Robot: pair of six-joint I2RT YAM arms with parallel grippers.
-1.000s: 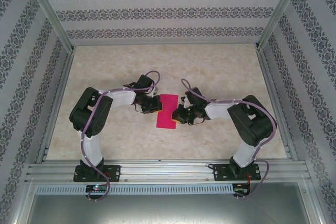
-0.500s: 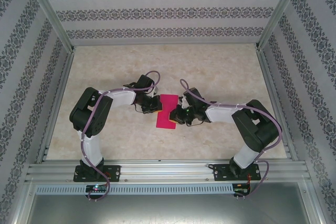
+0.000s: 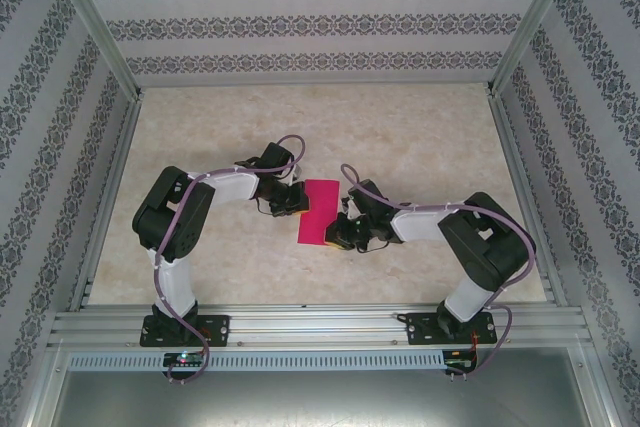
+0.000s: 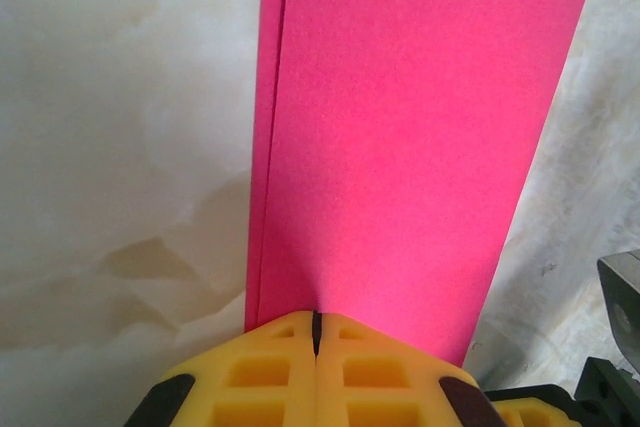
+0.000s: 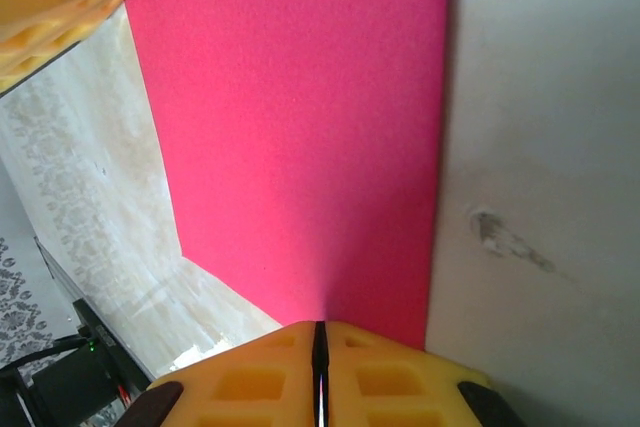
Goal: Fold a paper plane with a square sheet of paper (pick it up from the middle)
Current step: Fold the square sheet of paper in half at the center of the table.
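Sheet of paper (image 3: 320,211): magenta-pink, lying flat at the middle of the table (image 3: 420,137), between the two grippers. We see it as a long rectangle. In the left wrist view (image 4: 410,127) two layers show along one long edge, the upper one set slightly in from the lower.

Left arm (image 3: 175,222): base at the near left. The upper link rises to a raised elbow, and the forearm reaches right toward the table's centre with the wrist turned down.

Left gripper (image 3: 297,202): yellow fingers closed tight on each other, with only a thin seam between them in its wrist view (image 4: 316,325). The tips sit on the paper's left long edge. We see the sheet running flat away from them, so they press on it rather than clamp it.

Right arm (image 3: 480,237): base at the near right, elbow raised, forearm reaching left, wrist bent down.

Right gripper (image 3: 334,237): fingers likewise closed seam to seam (image 5: 320,335). The tips rest at the near right corner of the paper (image 5: 300,127), with nothing held between them.

Spacing: the grippers sit on opposite sides of the sheet, the left one farther back and the right one nearer.

Surround: patterned walls (image 3: 320,22) and a metal frame rail (image 3: 320,325) along the near edge.
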